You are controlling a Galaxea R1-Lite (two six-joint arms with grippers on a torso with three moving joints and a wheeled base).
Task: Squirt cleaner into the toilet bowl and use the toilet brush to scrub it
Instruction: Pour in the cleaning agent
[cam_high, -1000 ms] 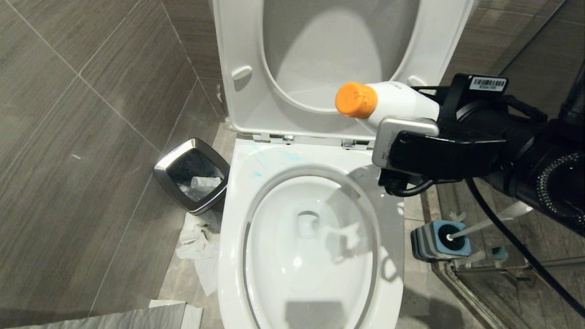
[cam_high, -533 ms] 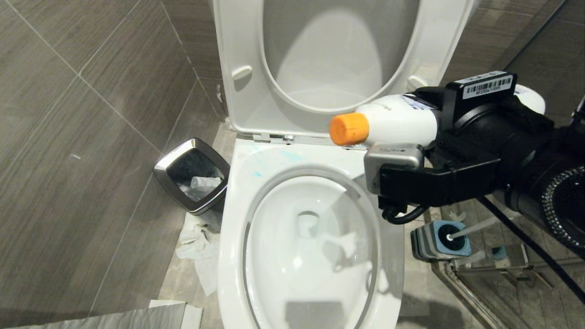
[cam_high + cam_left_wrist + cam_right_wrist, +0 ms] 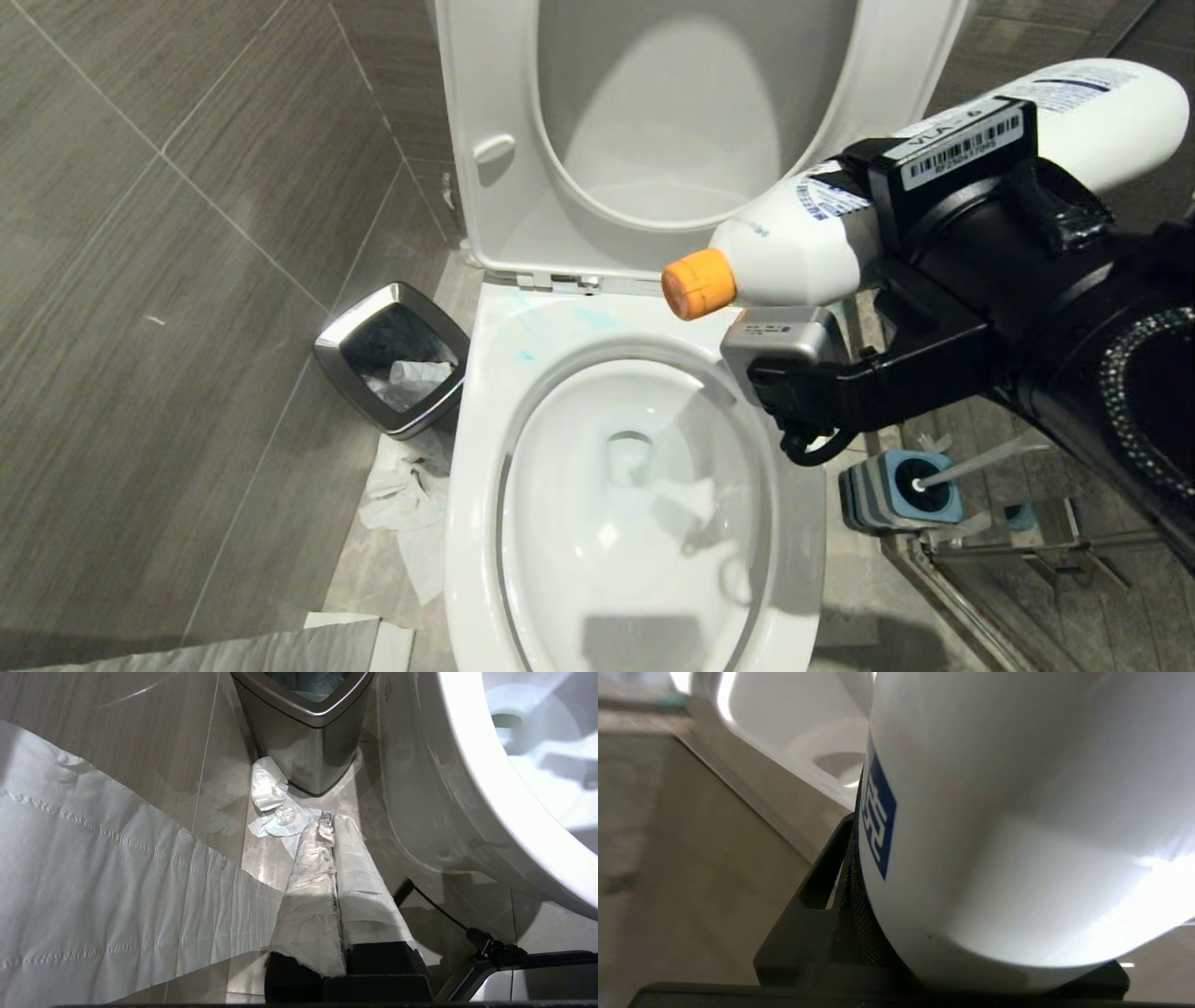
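The toilet bowl [image 3: 635,504] sat open below me; I had the right gripper [image 3: 868,280] clamped on the white cleaner bottle [image 3: 803,252], orange cap [image 3: 698,284] tilted down over the bowl's rear rim. The cap looked on, and a squeeze might miss. The left gripper [image 3: 334,877] was closed beside the bowl.

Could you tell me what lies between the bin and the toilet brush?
In the head view, the toilet bowl lies between the bin and the toilet brush.
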